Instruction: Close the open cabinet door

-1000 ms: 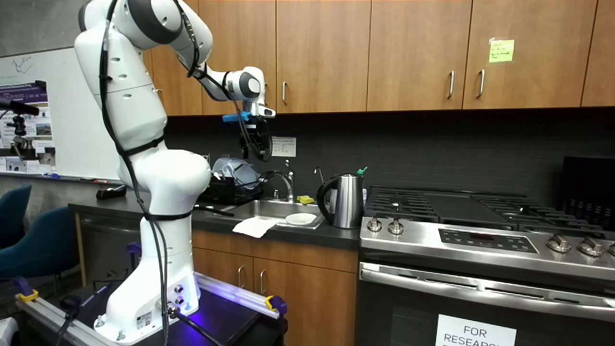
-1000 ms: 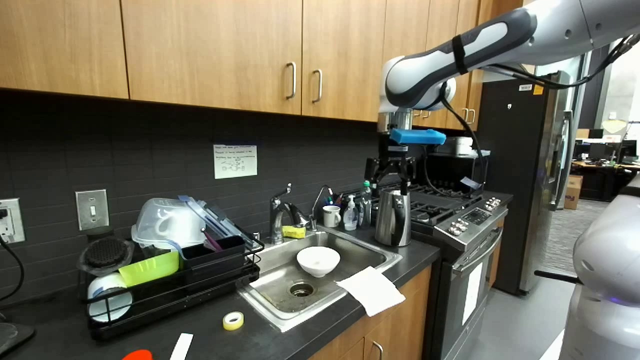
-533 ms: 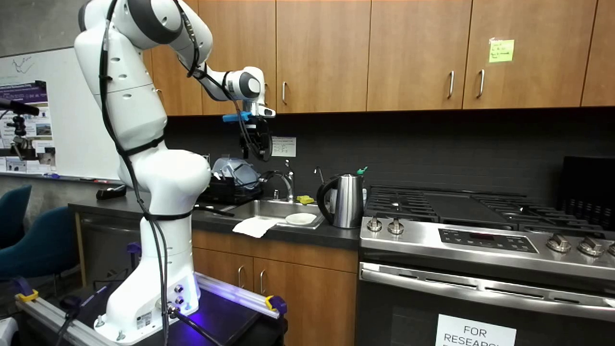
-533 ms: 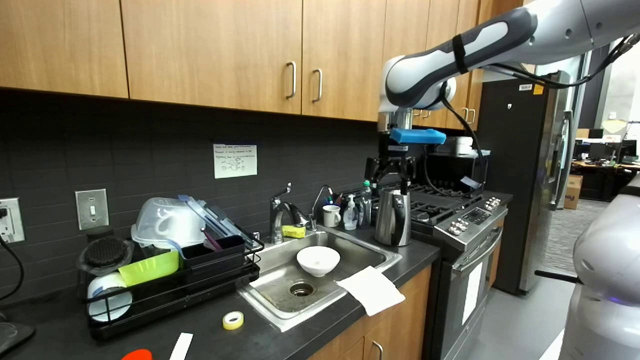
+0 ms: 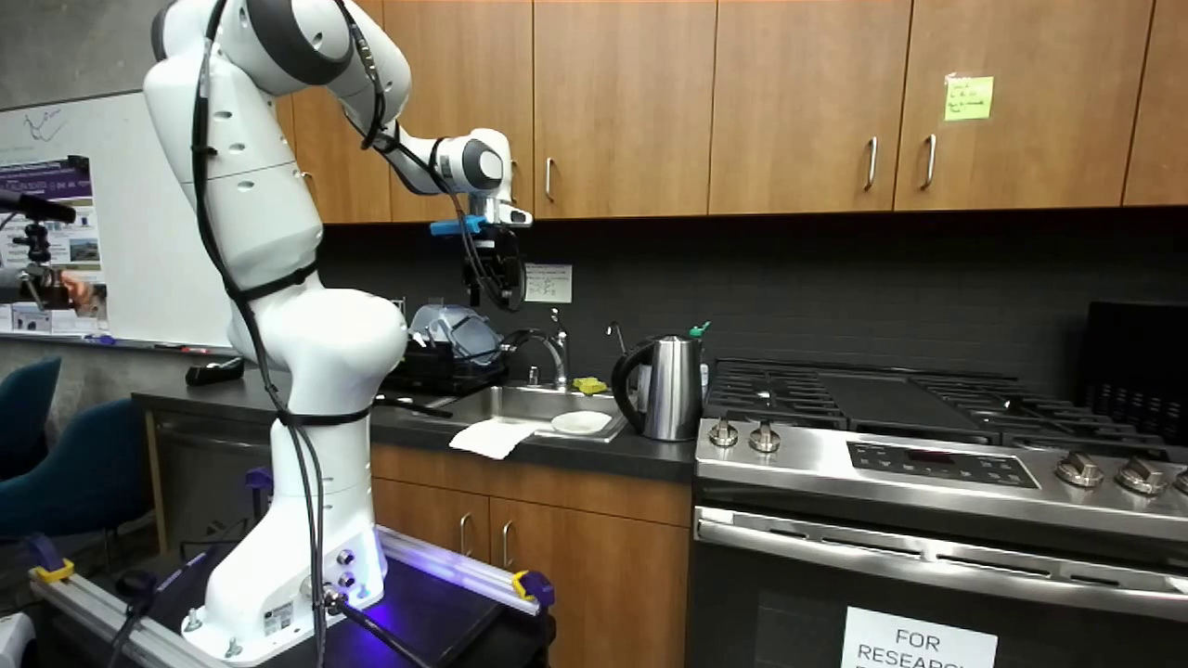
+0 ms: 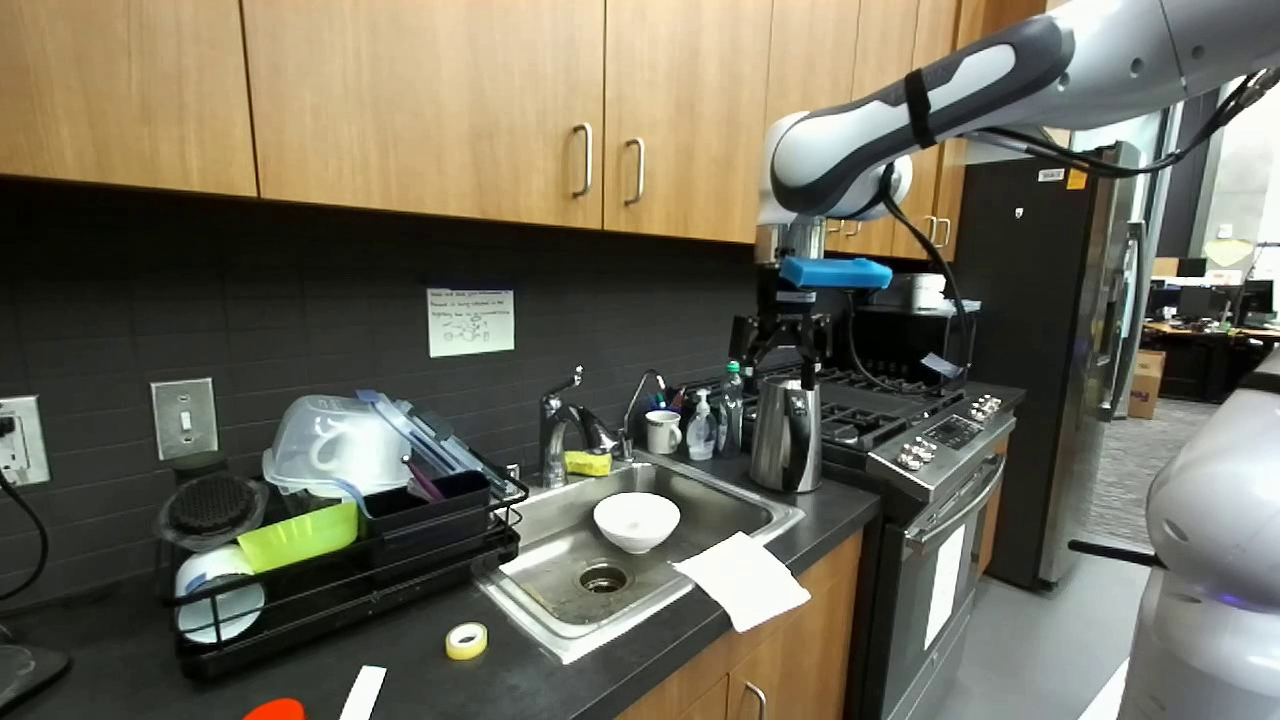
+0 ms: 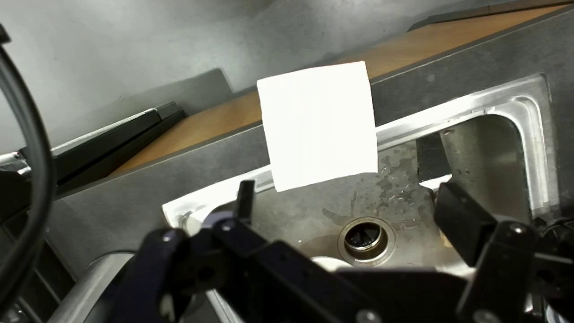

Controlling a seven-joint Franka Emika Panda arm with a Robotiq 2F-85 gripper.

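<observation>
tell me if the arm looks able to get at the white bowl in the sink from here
Probably yes: the gripper hangs open and pointing down, holding nothing, and nothing seems to cover the white bowl. The gripper would likely have to reach down into the sink.

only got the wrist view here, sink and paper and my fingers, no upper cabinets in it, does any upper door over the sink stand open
Observer: No, in both exterior views the upper doors over the sink look shut.
Operator: ok how high am i next to those
Observer: In both exterior views the gripper hangs lower than their bottom edge.
Operator: any door marked up there
Observer: In an exterior view, another upper door, over the stove, bears a yellowish sticky note.
</observation>
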